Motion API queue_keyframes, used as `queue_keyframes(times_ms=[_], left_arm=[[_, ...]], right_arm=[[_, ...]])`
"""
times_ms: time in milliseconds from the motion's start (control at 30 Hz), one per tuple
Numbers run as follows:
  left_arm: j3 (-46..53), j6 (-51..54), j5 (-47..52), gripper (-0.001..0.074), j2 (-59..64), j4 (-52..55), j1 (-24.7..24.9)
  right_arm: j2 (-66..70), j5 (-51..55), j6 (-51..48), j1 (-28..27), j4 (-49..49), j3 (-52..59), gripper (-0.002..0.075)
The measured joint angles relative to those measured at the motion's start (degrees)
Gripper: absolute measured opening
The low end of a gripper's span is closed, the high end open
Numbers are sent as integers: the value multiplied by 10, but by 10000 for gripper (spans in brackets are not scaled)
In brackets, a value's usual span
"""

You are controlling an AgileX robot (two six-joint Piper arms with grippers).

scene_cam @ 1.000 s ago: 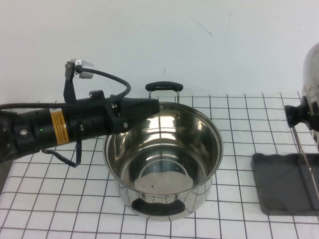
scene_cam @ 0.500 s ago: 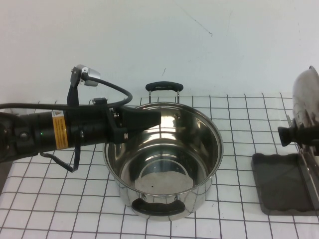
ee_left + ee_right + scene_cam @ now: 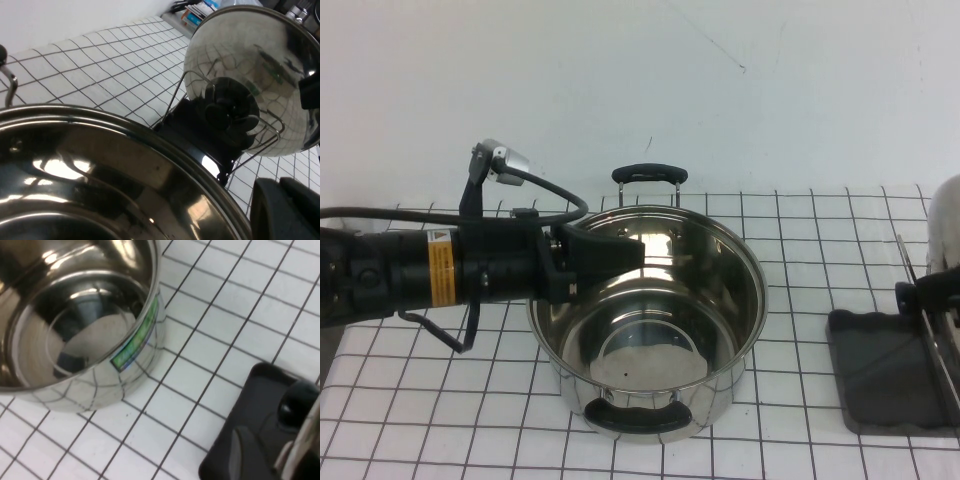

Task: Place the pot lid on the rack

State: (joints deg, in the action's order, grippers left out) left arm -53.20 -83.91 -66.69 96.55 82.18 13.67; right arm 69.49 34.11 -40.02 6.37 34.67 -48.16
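The pot lid [image 3: 946, 232] stands on edge at the far right, its black knob [image 3: 923, 291] facing the pot. It rests between the wire bars of the dark grey rack [image 3: 880, 372]. In the left wrist view the lid [image 3: 260, 65] leans in the wires over the rack [image 3: 200, 135]. My right gripper [image 3: 280, 452] is part open at the lid's rim [image 3: 306, 437] above the rack tray [image 3: 250, 410]; it is at the right edge of the high view. My left gripper [image 3: 625, 252] is shut and empty over the far left rim of the steel pot [image 3: 650, 320].
The deep steel pot with two black handles fills the table's middle, and also shows in the right wrist view [image 3: 80, 325]. The checked cloth [image 3: 790, 250] lies between pot and rack. A white wall stands behind the table.
The lid has come down and moved right into the rack's wires. The left arm has shifted slightly right and lower over the pot's rim.
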Motion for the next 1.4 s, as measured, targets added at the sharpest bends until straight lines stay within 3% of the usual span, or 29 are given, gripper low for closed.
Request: queue_keyframes(times_ms=[467,767,1033,1167,1400], left_arm=[[-1,-6,3,-1,-14,23,0],[7,-91,126,-1,-149,175,0],[151,-132,345,-1,-373,187,0],[241,-163,450,-1,-481,186,0],[382,-205,547,-1,-648,179,0]], right_arm=[[-172,46,69,0,-101,0,239],[-338,73,176,0,-209,0,228],[-530,9,195,0,-216,40,27],[-604,-4,197,0,-216,88,4],[-683,-5,161,0,-154,168,-1]])
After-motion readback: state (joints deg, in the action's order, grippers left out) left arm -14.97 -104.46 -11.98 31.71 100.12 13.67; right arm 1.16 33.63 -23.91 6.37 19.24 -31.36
